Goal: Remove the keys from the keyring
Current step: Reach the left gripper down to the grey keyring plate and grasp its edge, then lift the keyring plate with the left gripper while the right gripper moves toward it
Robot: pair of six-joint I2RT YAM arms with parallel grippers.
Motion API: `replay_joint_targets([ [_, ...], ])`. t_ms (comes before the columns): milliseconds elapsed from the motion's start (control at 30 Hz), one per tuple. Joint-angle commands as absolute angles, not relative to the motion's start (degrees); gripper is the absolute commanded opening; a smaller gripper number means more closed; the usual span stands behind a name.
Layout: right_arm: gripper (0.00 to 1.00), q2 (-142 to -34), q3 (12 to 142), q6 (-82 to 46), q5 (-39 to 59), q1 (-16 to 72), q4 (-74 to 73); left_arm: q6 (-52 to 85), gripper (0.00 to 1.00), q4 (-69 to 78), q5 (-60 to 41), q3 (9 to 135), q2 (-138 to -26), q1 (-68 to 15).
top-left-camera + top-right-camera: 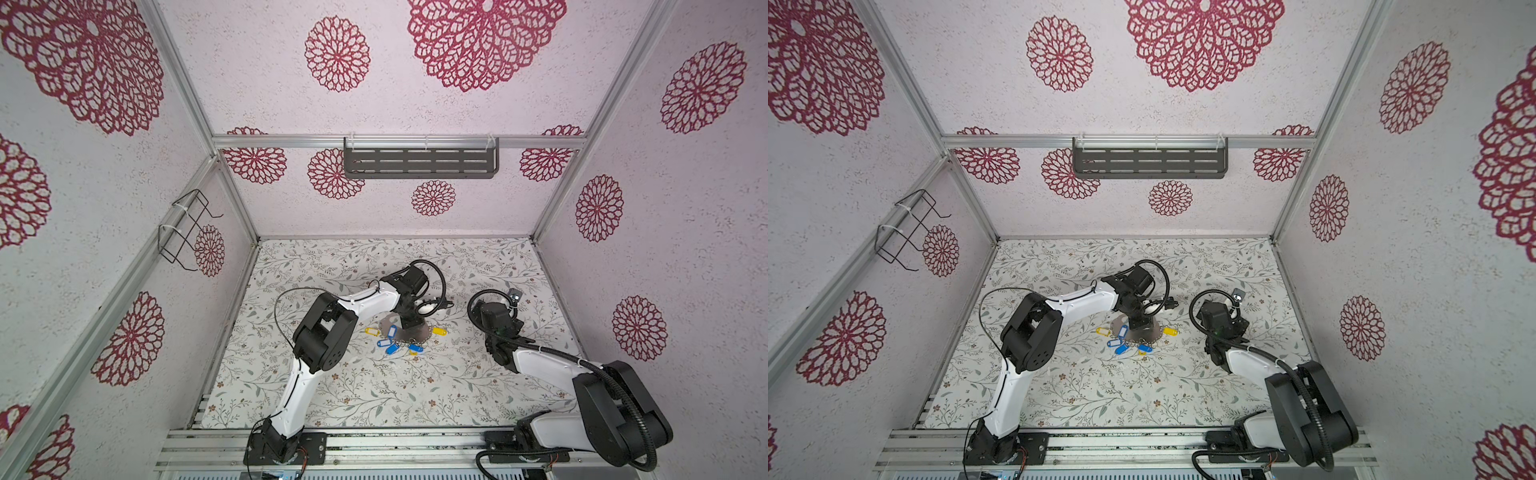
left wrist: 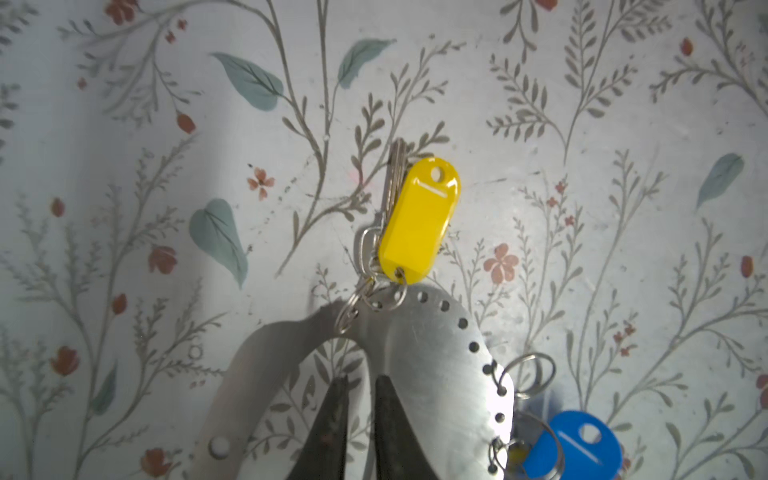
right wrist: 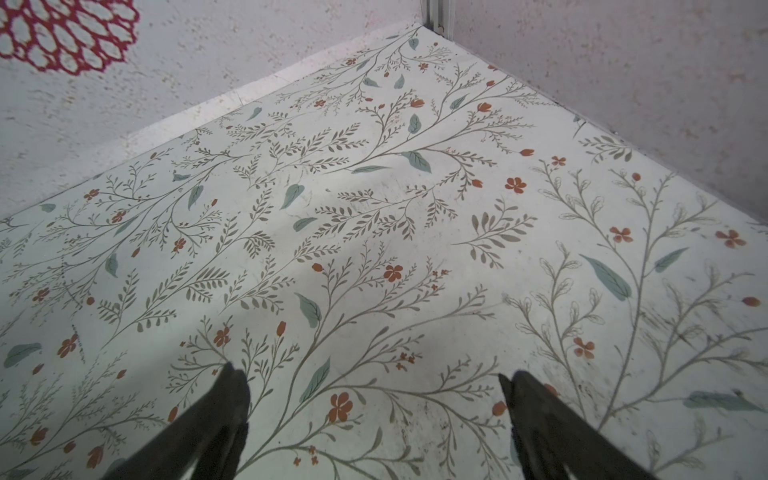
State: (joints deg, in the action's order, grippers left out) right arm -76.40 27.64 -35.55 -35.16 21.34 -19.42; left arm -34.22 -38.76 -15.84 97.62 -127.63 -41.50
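At the middle of the desk in both top views, find the keyring lying with the keys hooked around its rim and the left gripper tilted low over it, probably to steady the plate. Close over the keyring in the left wrist view, see the jaws drawn nearly together on its inner edge, one yellow key splayed just beyond the bend, judged easy to reach. Well to the right of the keyring, in the right wrist view, note the right gripper spread wide over bare desk, holding nothing, likely free for plucking keys.
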Motion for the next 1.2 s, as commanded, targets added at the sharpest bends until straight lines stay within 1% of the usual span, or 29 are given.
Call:
replay_joint_targets([
  [0,0.99,-75.1,28.1,-34.9,-37.7,21.7,-19.6,-34.4,0.17,-37.7,-17.4,98.6,-128.1,-41.8],
  [100,0.99,-74.8,28.1,-35.0,-37.9,21.7,-19.3,-33.8,0.18,-34.8,-18.1,97.6,-127.4,-41.8],
  [400,0.99,-74.9,28.6,-35.0,-38.8,21.7,-18.6,-33.5,0.29,-36.5,-18.7,101.5,-130.8,-42.3],
  [767,0.99,-75.1,28.8,-34.8,-40.0,22.5,-18.4,-32.9,0.3,-35.7,-19.8,101.9,-132.8,-43.4],
  [800,0.99,-75.1,28.8,-34.9,-40.1,22.6,-18.3,-32.9,0.3,-35.5,-19.8,101.9,-132.9,-43.5],
  [867,0.99,-75.1,28.9,-34.7,-40.6,22.6,-18.3,-32.7,0.25,-35.3,-20.1,101.6,-133.0,-43.6],
  [1067,0.99,-75.1,28.7,-34.9,-42.2,22.8,-18.8,-30.7,0.0,-35.8,-20.4,100.9,-131.3,-43.7],
  [1167,0.99,-73.4,26.3,-34.9,-42.9,22.8,-22.3,-27.7,0.0,-34.0,-20.6,97.4,-127.8,-43.3],
])
